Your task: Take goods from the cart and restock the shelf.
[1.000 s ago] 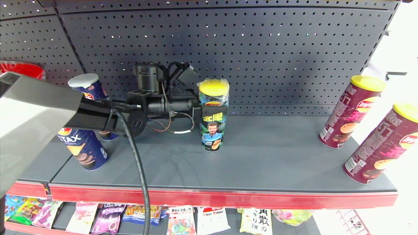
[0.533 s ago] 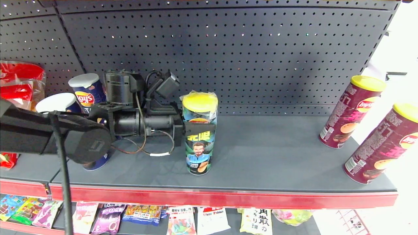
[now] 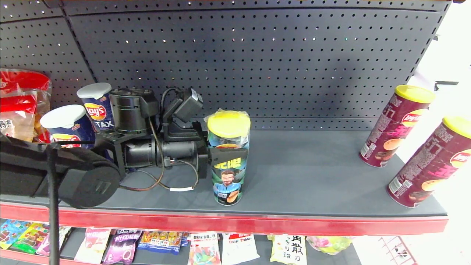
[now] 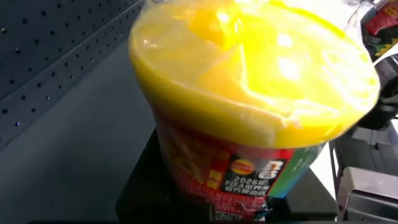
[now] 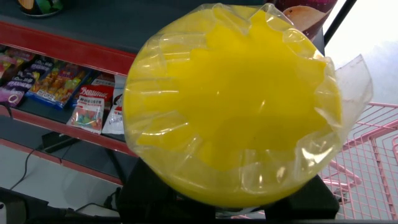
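Chip can (image 3: pixel 227 184) has come forward toward the shelf's (image 3: pixel 312 176) front edge, lower centre of frame.
Left gripper (image 3: pixel 228 150) clamps it upright to stand it; right gripper (image 5: pixel 224 208) clamps a second can (image 5: pixel 233 106), ready.

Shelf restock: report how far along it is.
Done: two maroon yellow-lidded chip cans and two blue white-lidded chip cans stand on the grey shelf. In hand: the left gripper clamps a green yellow-lidded can upright near the shelf's front edge; the right gripper holds another film-wrapped yellow-lidded can off the shelf. Left: release the first, place the second.
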Motion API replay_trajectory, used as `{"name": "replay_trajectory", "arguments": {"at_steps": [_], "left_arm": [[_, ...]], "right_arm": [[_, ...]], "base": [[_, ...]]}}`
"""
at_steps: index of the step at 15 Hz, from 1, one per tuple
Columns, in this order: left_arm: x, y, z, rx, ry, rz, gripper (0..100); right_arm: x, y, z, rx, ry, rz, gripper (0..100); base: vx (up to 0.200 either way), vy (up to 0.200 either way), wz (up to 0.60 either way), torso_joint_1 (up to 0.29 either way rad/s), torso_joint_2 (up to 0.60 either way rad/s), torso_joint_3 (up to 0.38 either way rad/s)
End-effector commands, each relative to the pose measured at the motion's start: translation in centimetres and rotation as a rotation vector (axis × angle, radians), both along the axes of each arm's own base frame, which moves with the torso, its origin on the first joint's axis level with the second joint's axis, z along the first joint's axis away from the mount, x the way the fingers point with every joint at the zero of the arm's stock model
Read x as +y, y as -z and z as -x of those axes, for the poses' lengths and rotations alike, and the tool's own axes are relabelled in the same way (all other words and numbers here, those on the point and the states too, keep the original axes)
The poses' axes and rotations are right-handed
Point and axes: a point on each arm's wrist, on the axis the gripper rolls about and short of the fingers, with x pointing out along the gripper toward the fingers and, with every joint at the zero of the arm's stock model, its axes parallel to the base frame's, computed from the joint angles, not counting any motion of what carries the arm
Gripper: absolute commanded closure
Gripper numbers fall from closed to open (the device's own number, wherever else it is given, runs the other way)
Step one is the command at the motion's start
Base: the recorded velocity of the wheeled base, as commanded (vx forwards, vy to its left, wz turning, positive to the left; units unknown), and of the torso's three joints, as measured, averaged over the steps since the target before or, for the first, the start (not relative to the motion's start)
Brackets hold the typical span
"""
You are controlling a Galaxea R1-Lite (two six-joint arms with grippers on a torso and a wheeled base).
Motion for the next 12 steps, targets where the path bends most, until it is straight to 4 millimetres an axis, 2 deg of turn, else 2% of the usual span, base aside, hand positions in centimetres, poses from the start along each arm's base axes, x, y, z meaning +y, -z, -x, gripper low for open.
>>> {"name": "replay_trajectory", "arguments": {"at_steps": [1, 4, 8, 12], "left_arm": [[-0.49, 0.60, -0.19, 0.001, 0.008, -0.001, 100], [-1.23, 0.92, -0.03, -0.001, 0.026, 0.001, 100], [-1.26, 0.29, 0.30, 0.021, 0.014, 0.020, 100], [-1.08, 0.77, 0.59, 0.038, 0.007, 0.009, 100]], "right_arm": [[0.00, 0.00, -0.01, 0.001, -0.001, 0.001, 100], [0.00, -0.04, 0.00, -0.001, -0.001, 0.001, 100], [0.00, -0.04, -0.02, 0.001, -0.001, 0.001, 100], [0.00, -0.04, -0.02, 0.001, -0.001, 0.001, 100]], "base": [[0.000, 0.000, 0.00, 0.000, 0.00, 0.000], [0.000, 0.000, 0.00, 0.000, 0.00, 0.000], [0.000, 0.000, 0.00, 0.000, 0.00, 0.000], [0.000, 0.000, 0.00, 0.000, 0.00, 0.000]]}}
